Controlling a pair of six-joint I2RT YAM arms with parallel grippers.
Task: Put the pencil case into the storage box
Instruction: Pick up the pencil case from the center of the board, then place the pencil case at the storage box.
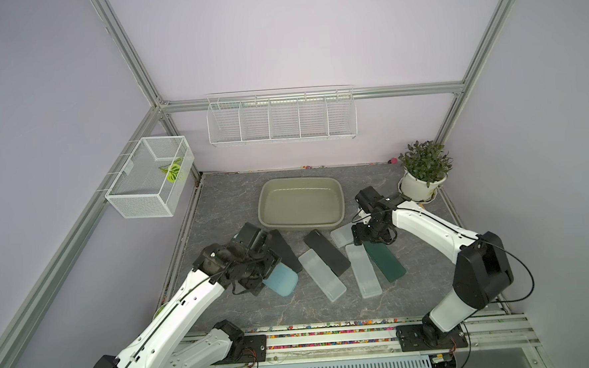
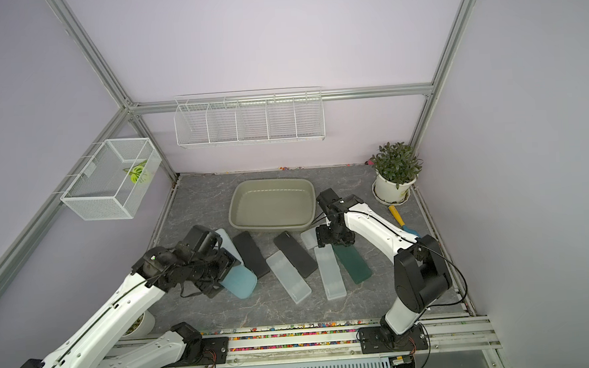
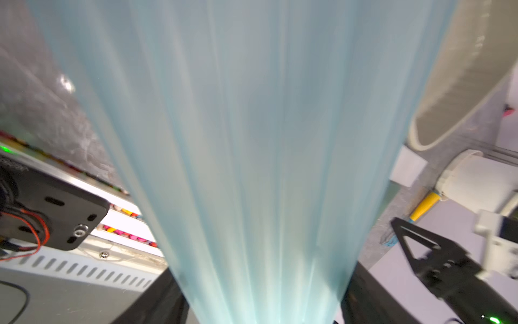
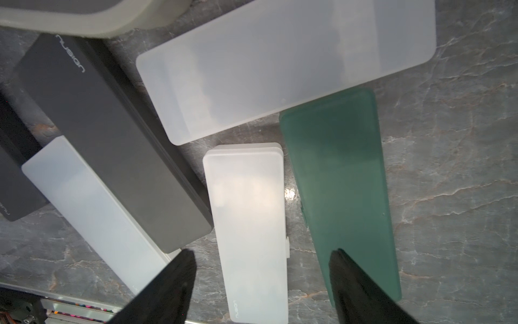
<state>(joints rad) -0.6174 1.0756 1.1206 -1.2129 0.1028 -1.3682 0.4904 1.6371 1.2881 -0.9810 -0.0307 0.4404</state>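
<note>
Bimanual cell with several pencil cases and one tub. The left gripper [image 1: 258, 276] is clamped around the middle of the light-blue pencil case [image 1: 282, 282], apparently across its width. In the left wrist view the light-blue pencil case [image 3: 252, 140] fills the gap between the dark fingers and shows only as blurred streaks. The case sits at the near left of the table [image 1: 292, 309], just beside a black case [image 1: 284, 249], with one rounded end tilted low. Whether that end touches the table cannot be told. The storage box [image 1: 301, 205] stands well apart toward the back wall, its floor bare in both top views. The right gripper [image 4: 262, 252] hangs with jaws spread and holds nothing, above a frosted white case [image 4: 246, 210] and a dark green case [image 4: 336, 174]. Handling, by judgement: the case looks like thin, translucent moulded plastic, so it is probably light, stiff and smooth enough to slip between hard pads. A grip at one end would leave a long overhang that can pivot or sag in the jaws. A hold near mid-length, across the narrow sides, would likely carry it level. Hard squeezing may flex the shell or spring the lid, so moderate pressure suits it.
</note>
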